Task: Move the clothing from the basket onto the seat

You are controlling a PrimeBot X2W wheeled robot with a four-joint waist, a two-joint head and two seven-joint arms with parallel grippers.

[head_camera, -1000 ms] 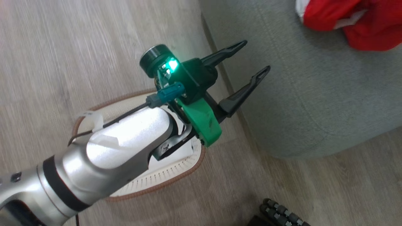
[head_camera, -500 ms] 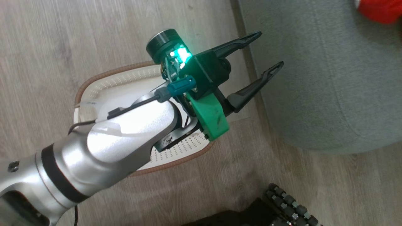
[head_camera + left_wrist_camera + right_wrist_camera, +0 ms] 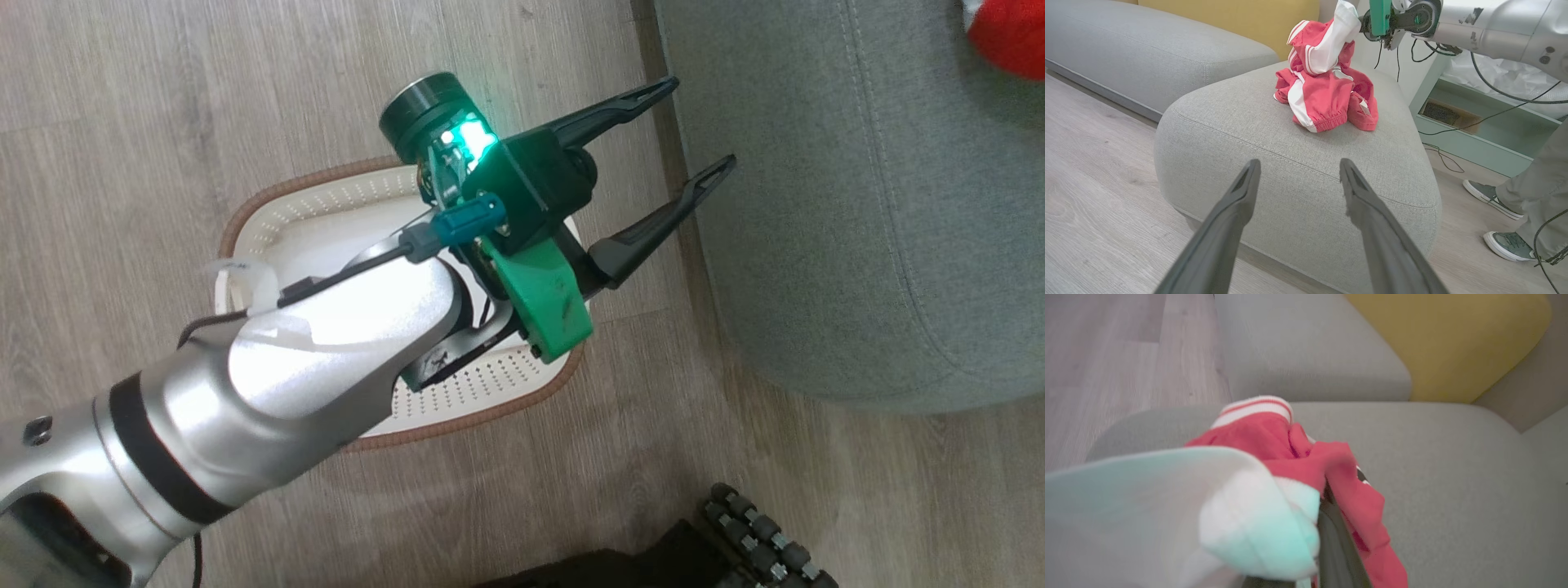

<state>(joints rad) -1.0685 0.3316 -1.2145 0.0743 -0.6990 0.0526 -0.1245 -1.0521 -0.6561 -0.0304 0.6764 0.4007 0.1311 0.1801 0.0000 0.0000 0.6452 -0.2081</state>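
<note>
Across the lower left of the head view a pale forearm runs up to the left claw [image 3: 702,122]. Its two dark fingers are spread wide with nothing between them, tips aimed at the near edge of the seat [image 3: 816,245]. Under the arm the basket [image 3: 326,237] sits on the wood floor, and what the arm leaves uncovered of its inside looks bare. A scrap of the clothing [image 3: 1012,41] shows red in the upper right corner, on the seat. From the left wrist, the wide fingers frame the seat's rounded corner, with the clothing heaped at upper centre, well ahead of this claw. At the top edge the right claw [image 3: 1367,20] pinches a white panel, so one garment hangs upright, long axis vertical, its lower end resting in the heap. A person's shoes [image 3: 1506,245] stand at the right edge. From the right wrist, blurred white and red cloth bunches against a dark finger at bottom centre, the claw closed on it, the seat spreading behind. The right arm is plainly the nearer, so simply letting go should drop the garment onto the heap.
</note>
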